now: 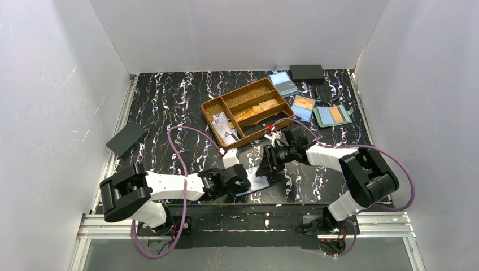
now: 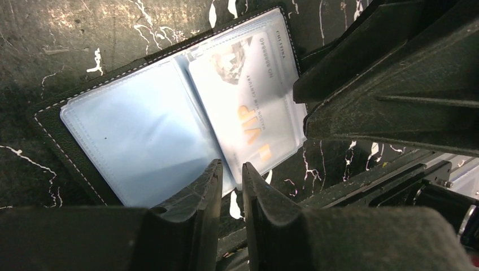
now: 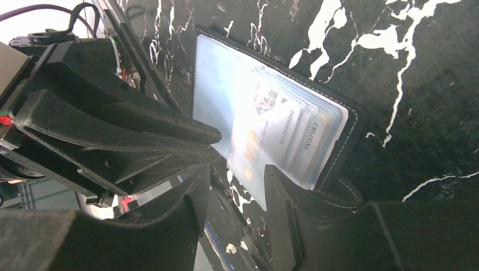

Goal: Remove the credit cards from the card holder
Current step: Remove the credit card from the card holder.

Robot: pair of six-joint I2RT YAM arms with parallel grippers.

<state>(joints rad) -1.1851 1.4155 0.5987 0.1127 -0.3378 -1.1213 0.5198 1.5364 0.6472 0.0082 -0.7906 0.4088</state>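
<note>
The black card holder (image 1: 257,184) lies open near the table's front edge, its light blue sleeves (image 2: 135,132) facing up. A pale credit card (image 2: 248,107) with orange "VIP" print sits in one sleeve, and more cards fan out behind it (image 3: 308,141). My left gripper (image 2: 231,168) hovers at the sleeves' near edge with only a narrow gap between its jaws; the card's corner lies just beyond the tips. My right gripper (image 3: 237,180) stands open over the opposite side. One of its fingers (image 3: 282,197) overlaps the holder's black rim (image 3: 350,135).
A brown divided tray (image 1: 237,90) with cards stands behind the arms. Two blue holders (image 1: 282,83) (image 1: 303,107), a grey-green bifold (image 1: 333,116) and a black box (image 1: 307,71) lie at the back right. A flat black piece (image 1: 126,138) lies at the left. White walls enclose the table.
</note>
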